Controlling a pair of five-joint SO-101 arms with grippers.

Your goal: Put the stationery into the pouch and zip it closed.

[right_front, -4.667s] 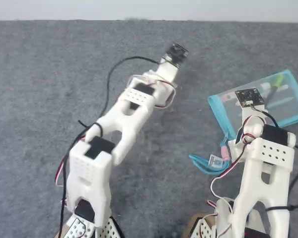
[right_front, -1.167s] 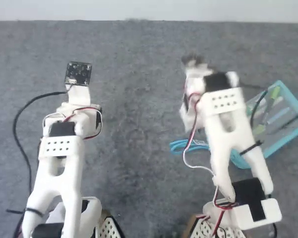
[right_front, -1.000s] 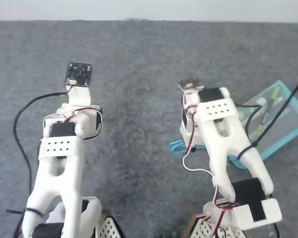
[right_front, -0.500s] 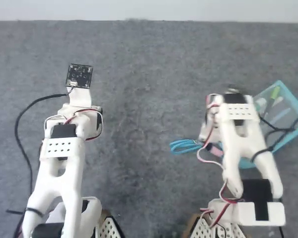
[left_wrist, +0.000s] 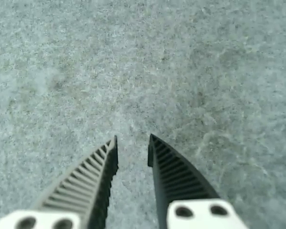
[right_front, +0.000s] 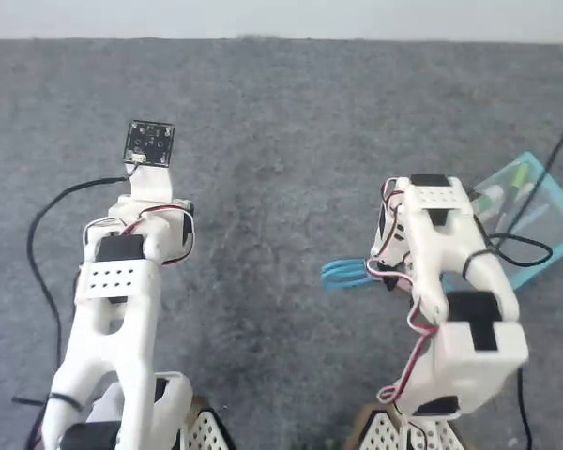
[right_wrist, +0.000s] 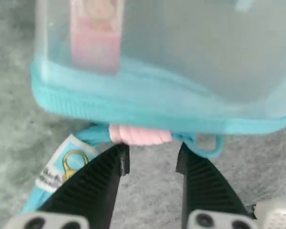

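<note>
Right gripper [right_wrist: 151,151] has swung back to the pouch [right_wrist: 181,71], jaws parted and empty, with the pink zip pull [right_wrist: 139,135] just ahead of its tips. Left gripper [left_wrist: 132,140] is slightly parted and holds nothing. Zipping appears to be the next step.

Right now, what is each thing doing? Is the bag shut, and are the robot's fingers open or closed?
See-through turquoise zip pouch: lying on the grey mat; I cannot tell if it is zipped.
Green and white pens: inside the pouch.
Pink zip pull: free, just ahead of the right fingers.
Left gripper: fingers slightly open, holding nothing.
Right gripper: fingers open, holding nothing.
</note>
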